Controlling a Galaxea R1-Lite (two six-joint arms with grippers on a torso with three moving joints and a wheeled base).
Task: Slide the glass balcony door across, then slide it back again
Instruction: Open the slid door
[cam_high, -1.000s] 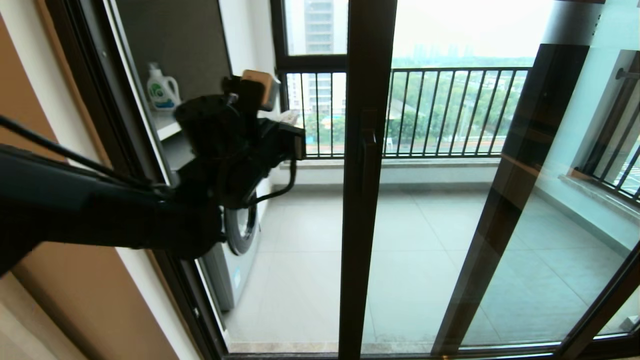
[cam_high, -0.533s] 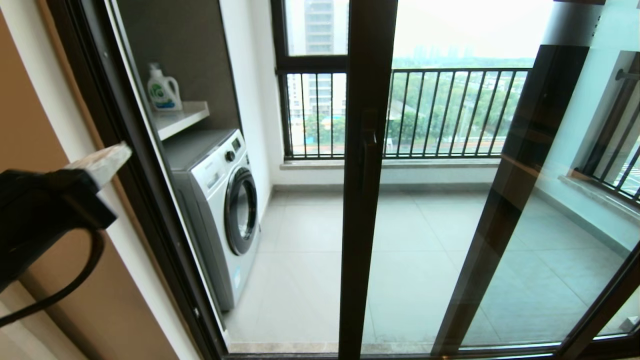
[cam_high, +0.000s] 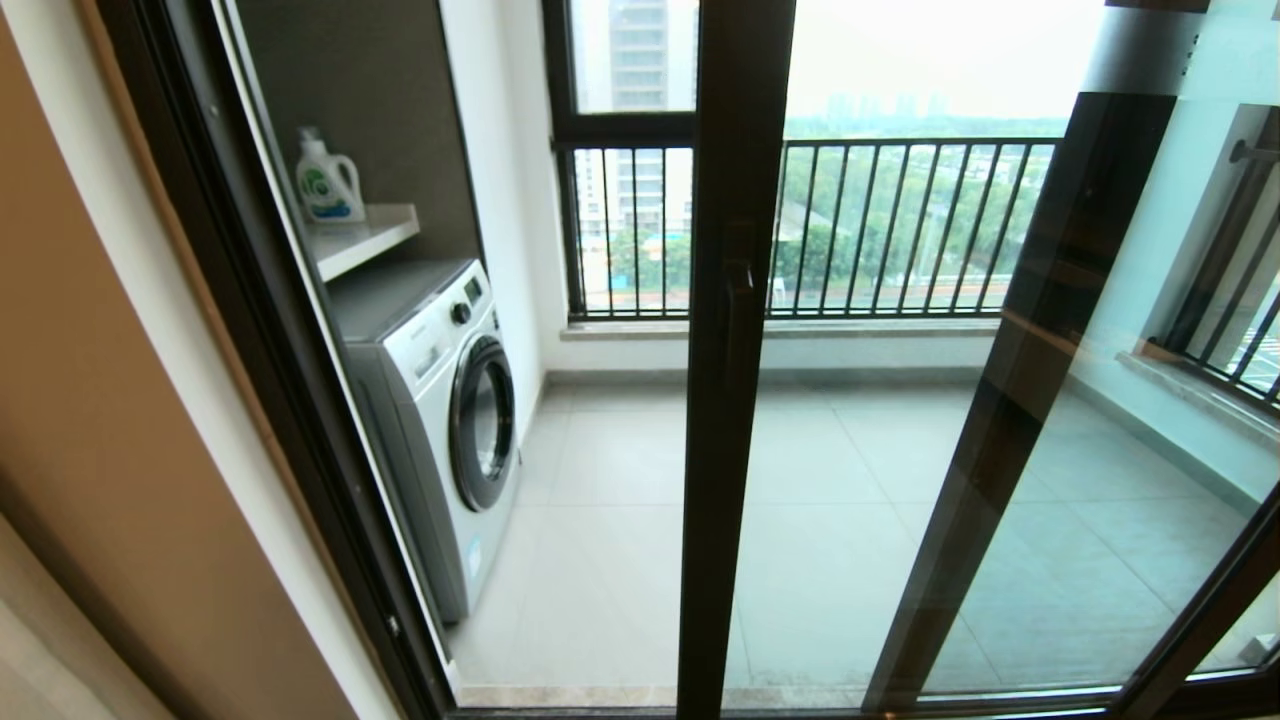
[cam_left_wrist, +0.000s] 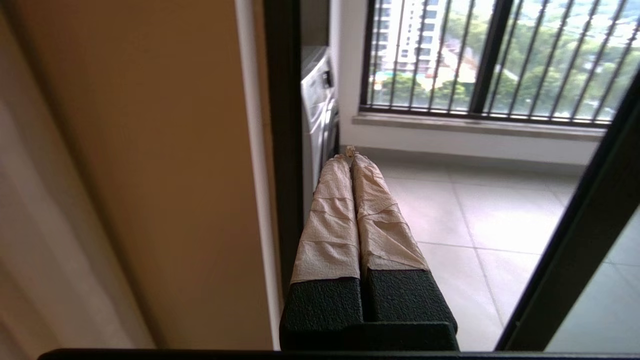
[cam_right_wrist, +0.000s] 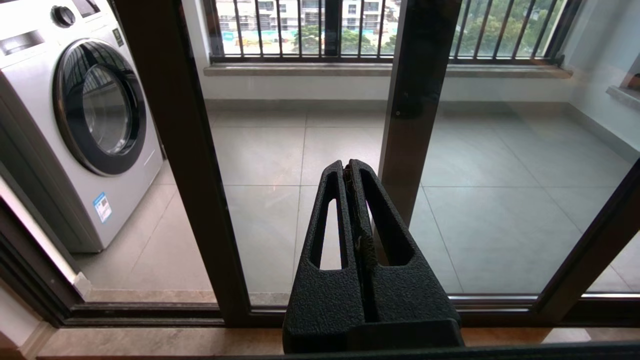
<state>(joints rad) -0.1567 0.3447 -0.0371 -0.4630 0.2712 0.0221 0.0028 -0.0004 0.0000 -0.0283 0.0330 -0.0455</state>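
The glass balcony door (cam_high: 830, 480) stands part-way across, its dark stile (cam_high: 735, 150) in the middle of the head view with the black bar handle (cam_high: 741, 325) on it. An open gap lies to the stile's left. Neither arm shows in the head view. My left gripper (cam_left_wrist: 350, 155), fingers wrapped in beige tape, is shut and empty by the wall's edge, facing the gap, and the door's stile (cam_left_wrist: 585, 220) runs to one side. My right gripper (cam_right_wrist: 348, 166) is shut and empty, low before the door's glass, near the stile (cam_right_wrist: 185, 165).
A white washing machine (cam_high: 440, 400) stands inside the balcony at the left, with a detergent bottle (cam_high: 325, 182) on a shelf above. The outer door jamb (cam_high: 250, 300) and tan wall (cam_high: 90, 420) bound the gap. A second dark-framed panel (cam_high: 1040, 380) overlaps at the right. Railing bars (cam_high: 900, 225) close the far side.
My left arm has drawn back to the left and down, out of the head view, uncovering the washing machine. The door has not moved.
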